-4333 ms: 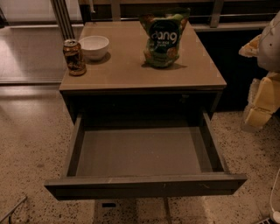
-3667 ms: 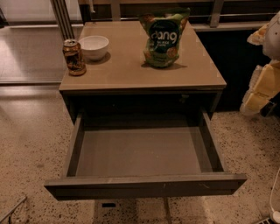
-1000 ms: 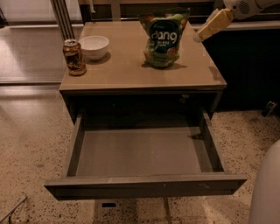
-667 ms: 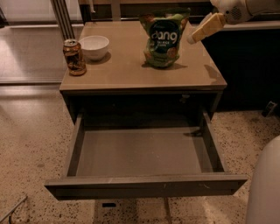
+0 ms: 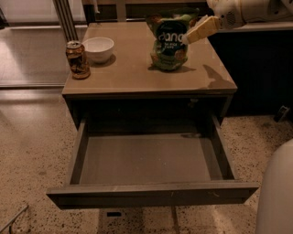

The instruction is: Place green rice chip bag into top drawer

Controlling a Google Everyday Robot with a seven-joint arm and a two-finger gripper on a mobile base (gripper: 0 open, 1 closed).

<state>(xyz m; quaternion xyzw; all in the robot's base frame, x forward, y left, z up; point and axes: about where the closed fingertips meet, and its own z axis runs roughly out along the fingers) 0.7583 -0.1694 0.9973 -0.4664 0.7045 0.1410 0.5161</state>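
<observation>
Green and crinkly, your green rice chip bag [image 5: 167, 44] stands upright towards the front of the tan table [image 5: 137, 73], right of centre, with white "dang" lettering on a dark panel and brownish chip images below it. Its top edge looks rumpled and its base sits flat on the tabletop. You have the white arm [image 5: 249, 9] reaching in from the upper right corner, angled downward and to the left, and the cream-coloured gripper [image 5: 189, 37] at its end points at the bag's upper right edge. From this view its tip meets the bag's outline, but you cannot tell whether it actually touches; the gripper is spread open. Below the tabletop, the top drawer [image 5: 151, 193] is pulled fully out toward you, its grey bottom bare and its plain front panel nearest the camera. On the table's left side a can [image 5: 77, 59] stands just beside a white bowl [image 5: 98, 48], both well apart from the bag.
</observation>
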